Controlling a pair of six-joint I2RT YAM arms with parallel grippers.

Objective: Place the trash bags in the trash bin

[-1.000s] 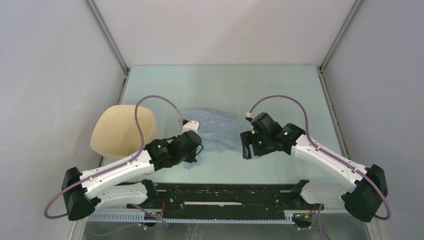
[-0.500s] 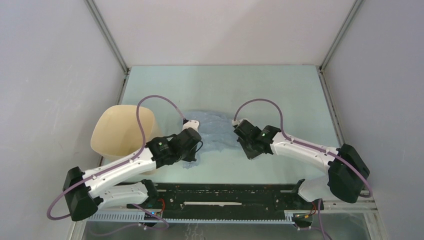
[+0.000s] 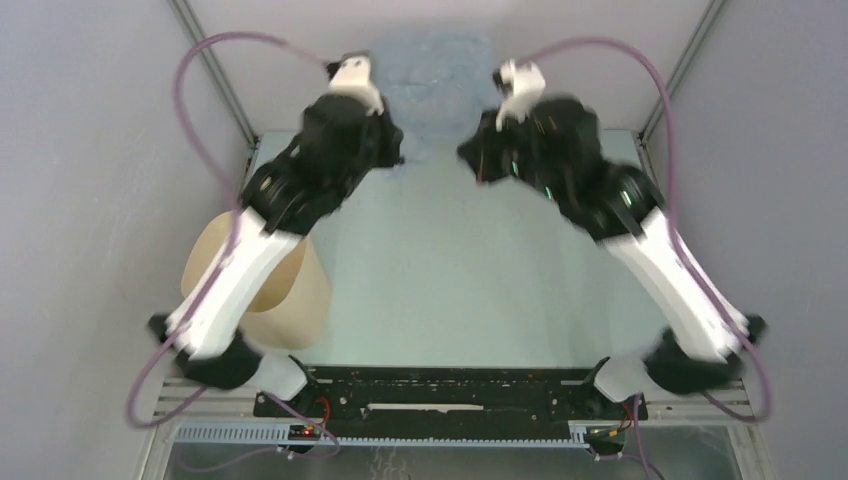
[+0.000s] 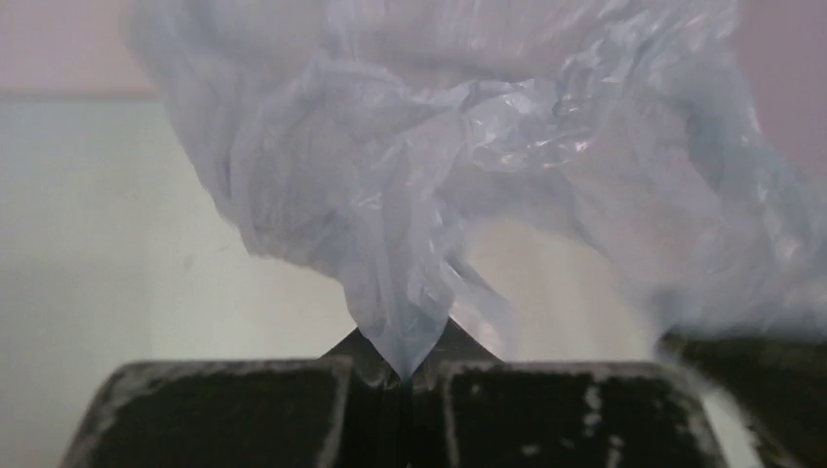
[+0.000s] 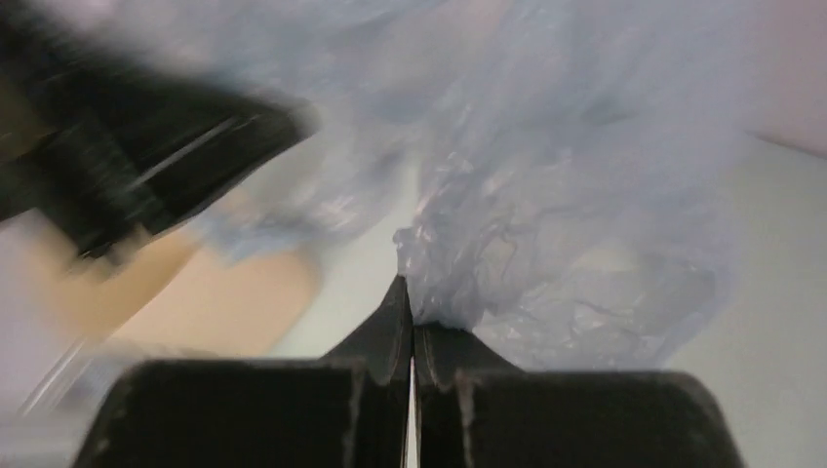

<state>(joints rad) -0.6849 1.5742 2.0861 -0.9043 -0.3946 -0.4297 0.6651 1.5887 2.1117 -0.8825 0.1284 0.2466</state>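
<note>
Both grippers hold the bag in the air, well apart from the bin.

Top view: the thin, translucent pale blue-grey plastic film bag (image 3: 437,75) is spread between the left gripper (image 3: 393,153) and the right gripper (image 3: 470,155), high over the pale green table (image 3: 450,270). The beige smooth plastic wastebasket (image 3: 298,285) stands at the near left, partly behind the left arm. Left wrist view: the left gripper (image 4: 403,375) has its jaws pressed together on a pinched tip of wrinkled film (image 4: 439,146). Right wrist view: the right gripper (image 5: 411,331) is clamped on a fold of the bag (image 5: 546,244), and the bin (image 5: 224,302) is a tan blur at lower left.
</note>
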